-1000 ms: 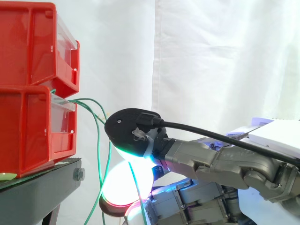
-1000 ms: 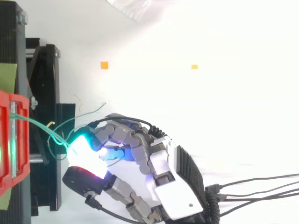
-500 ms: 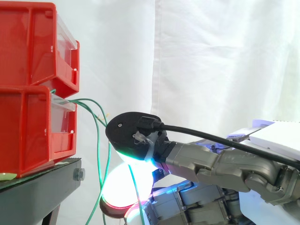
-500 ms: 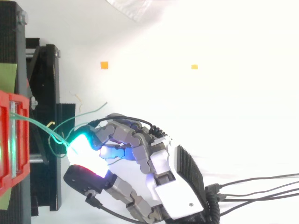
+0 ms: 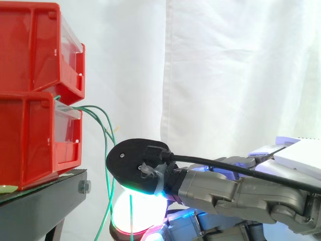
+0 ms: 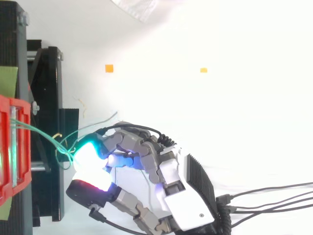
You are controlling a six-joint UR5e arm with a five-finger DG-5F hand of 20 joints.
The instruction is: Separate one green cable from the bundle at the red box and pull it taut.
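One upper red bin sits on one lower red bin on a single black stand. Just beside them the one hand has its fingers curled, and its glowing pads appear to pinch one green cable of the bundle hanging from the lower bin's front. I judge the pinch should be firm and the pull straight away from the bin, so neighbouring strands slip free. I count at least three strands, though their crossings may hide more.
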